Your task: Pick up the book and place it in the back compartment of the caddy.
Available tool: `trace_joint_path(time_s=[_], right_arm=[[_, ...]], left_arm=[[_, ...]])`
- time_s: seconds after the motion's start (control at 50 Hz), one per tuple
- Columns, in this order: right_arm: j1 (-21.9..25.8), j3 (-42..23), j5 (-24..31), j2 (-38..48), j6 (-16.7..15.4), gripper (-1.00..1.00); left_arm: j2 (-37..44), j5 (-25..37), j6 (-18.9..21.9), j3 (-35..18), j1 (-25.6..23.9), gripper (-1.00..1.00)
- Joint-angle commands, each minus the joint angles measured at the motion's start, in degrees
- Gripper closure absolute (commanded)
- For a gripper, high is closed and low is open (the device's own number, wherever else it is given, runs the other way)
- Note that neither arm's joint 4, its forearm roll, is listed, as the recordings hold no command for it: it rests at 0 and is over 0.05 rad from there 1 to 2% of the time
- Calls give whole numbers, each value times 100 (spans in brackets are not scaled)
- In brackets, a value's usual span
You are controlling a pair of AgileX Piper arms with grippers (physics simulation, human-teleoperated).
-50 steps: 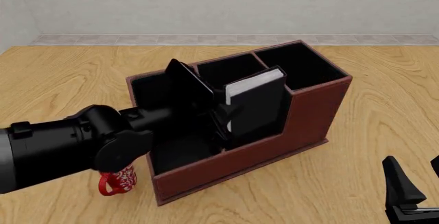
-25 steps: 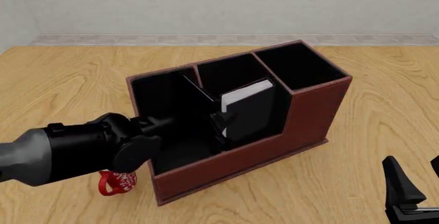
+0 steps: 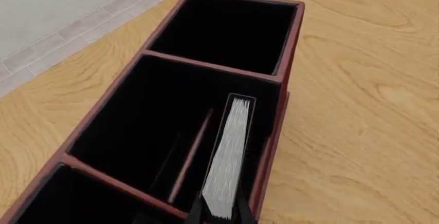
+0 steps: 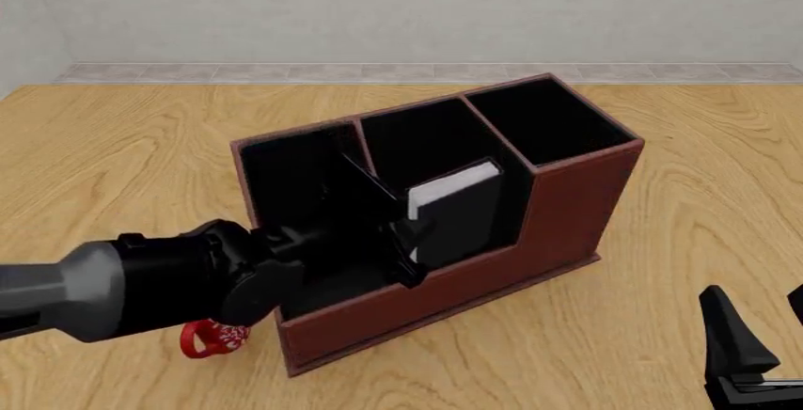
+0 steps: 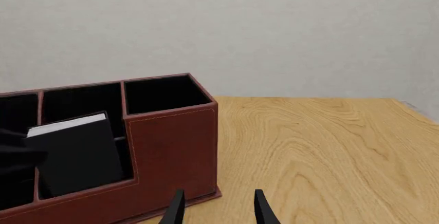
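Nearest the camera in the front view, the right gripper [image 4: 753, 354] hangs low over bare wood-grain table [image 4: 653, 335], its dark tapered fingers [image 5: 177, 209] parted with nothing between them and well apart from the caddy [image 4: 502, 269]. The left gripper [image 4: 404, 241] reaches into the box from its large end, clamped on the book [image 4: 454, 212], a thick black hardcover with white page edges [image 3: 226, 157]. The book stands upright in the back compartment [image 3: 259, 131], between the thin low divider [image 3: 190, 157] and the stitched reddish-brown outer wall, fitting snugly with little spare room. Farther on, the tall square end compartment [image 4: 546, 123] gapes black. A red-and-white mug [image 4: 211, 337] peeks out beneath the left arm.
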Motion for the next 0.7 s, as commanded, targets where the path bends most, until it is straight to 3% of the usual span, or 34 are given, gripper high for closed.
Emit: trace_joint_path(time_s=[0.02, 0.04, 0.06, 0.7], right_arm=[[-1, 0, 0, 0, -1, -100], [0, 0, -1, -1, -1, -100], [-1, 0, 0, 0, -2, -100], [-1, 0, 0, 0, -1, -100]], left_arm=[[-22, -46, 108, -45, -23, 100], [-23, -41, 109, -46, -18, 100], [-36, -32, 104, -44, -11, -100], [-372, 35, 86, 134, -131, -100]])
